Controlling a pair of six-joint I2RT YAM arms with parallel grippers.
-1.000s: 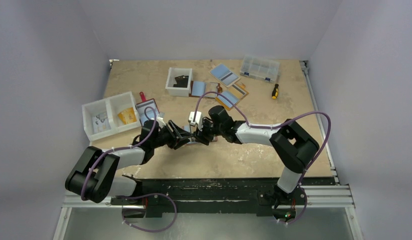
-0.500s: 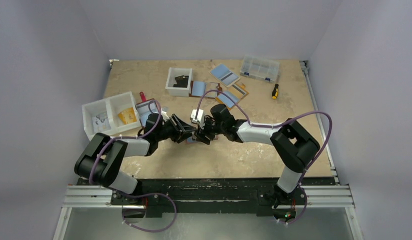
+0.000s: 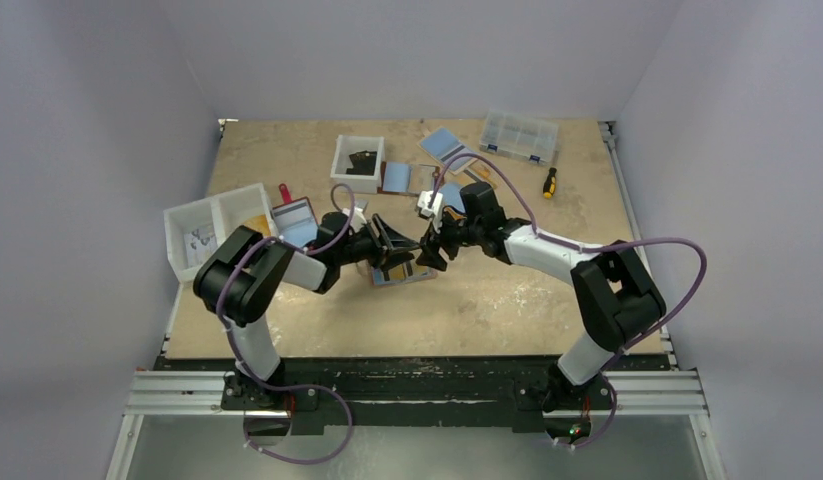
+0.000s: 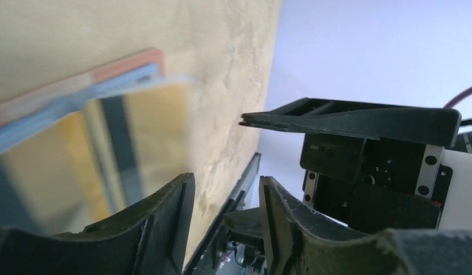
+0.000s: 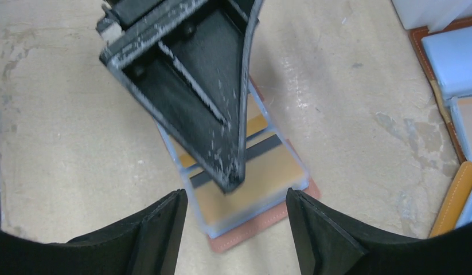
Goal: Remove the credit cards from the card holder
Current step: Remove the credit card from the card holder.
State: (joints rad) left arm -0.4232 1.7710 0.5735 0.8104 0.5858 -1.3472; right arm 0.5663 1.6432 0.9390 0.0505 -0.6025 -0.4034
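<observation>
Tan leather of the card holder (image 5: 262,227) lies flat on the table (image 5: 61,143) with a blue-edged credit card (image 5: 253,172) on top, and with the left gripper (image 4: 226,183) and right gripper (image 5: 236,197) both spread empty close over it, the crowded arms may collide or skid the slick card aside instead of lifting it.

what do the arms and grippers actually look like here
The left arm and right arm share white links, chunky black joint housings and a purple cable looping along each. The left gripper and right gripper have black, tapered, wedge-shaped fingers. The left's fingers show whitish scuff marks in the right wrist view.
</observation>
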